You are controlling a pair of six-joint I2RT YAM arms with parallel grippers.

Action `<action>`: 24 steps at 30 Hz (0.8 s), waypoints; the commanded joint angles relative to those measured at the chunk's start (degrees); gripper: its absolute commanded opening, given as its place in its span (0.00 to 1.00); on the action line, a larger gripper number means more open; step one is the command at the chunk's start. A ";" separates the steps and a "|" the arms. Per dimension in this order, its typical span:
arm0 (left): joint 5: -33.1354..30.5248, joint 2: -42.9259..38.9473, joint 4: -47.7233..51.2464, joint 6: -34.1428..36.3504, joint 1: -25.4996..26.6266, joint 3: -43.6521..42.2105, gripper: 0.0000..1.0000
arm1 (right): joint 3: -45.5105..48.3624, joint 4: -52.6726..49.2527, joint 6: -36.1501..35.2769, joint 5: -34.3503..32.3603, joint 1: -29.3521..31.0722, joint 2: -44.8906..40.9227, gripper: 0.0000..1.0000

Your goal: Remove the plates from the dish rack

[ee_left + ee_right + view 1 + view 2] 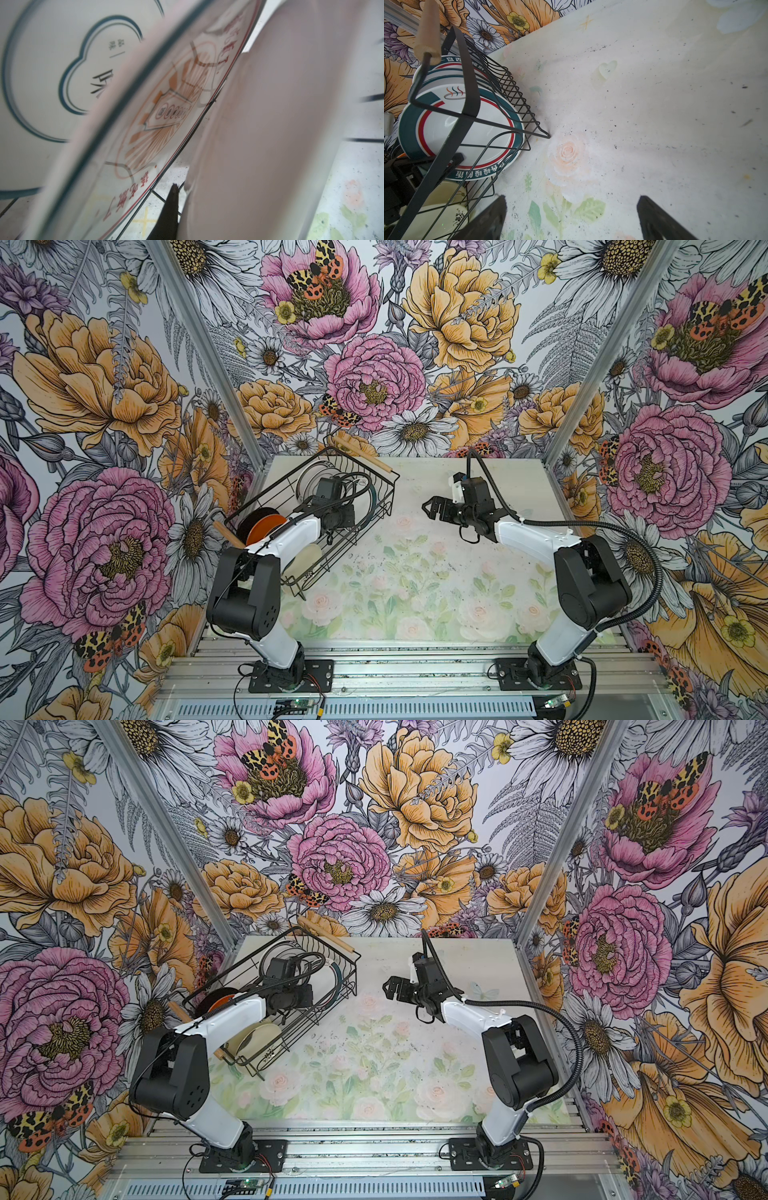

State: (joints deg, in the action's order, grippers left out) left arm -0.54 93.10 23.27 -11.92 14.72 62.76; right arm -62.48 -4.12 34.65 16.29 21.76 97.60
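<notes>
Right wrist, dish rack [468, 87] near right claw [571, 199], apart

The dish rack [385, 498] sits angled at the far left of the table [415, 572], an orange plate [266, 529] upright inside. The left arm [293, 533] reaches into it; the right gripper [432, 510] hangs open nearby.

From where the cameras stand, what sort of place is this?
Probably a robot test booth, not a kitchen: left arm and right arm bolted to an aluminium rail, flower-printed walls, a dish rack on the table.
</notes>
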 commanded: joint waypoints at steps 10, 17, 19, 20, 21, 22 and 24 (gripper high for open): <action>-0.50 -4.33 -1.65 1.07 0.40 -1.17 0.12 | -1.07 -0.01 0.50 0.14 -0.21 0.30 0.99; -1.49 -5.68 -1.61 0.79 0.58 -1.66 0.07 | -0.75 -0.01 0.50 0.04 -0.23 -0.25 0.99; -1.42 -6.64 -1.47 0.74 0.70 -1.86 0.07 | -0.57 0.01 0.63 -0.20 -0.23 -0.40 0.99; -1.41 -7.16 -1.47 0.69 0.74 -1.95 0.06 | -0.50 -0.01 0.59 -0.30 -0.22 -0.55 0.99; -1.40 -7.71 -1.47 0.67 0.82 -2.10 0.06 | -0.45 -0.01 0.58 -0.46 -0.23 -0.69 1.00; -1.32 -8.12 -1.43 0.62 0.91 -2.16 0.06 | -0.44 -0.01 0.57 -0.47 -0.23 -0.74 0.99; -1.31 -9.19 -1.26 0.66 1.04 -2.09 0.06 | -0.36 -0.01 0.62 -0.55 -0.22 -0.86 1.00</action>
State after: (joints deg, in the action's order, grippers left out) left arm -1.04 86.96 23.88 -10.50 15.27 60.82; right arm -62.48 -4.12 34.96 16.27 21.76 97.60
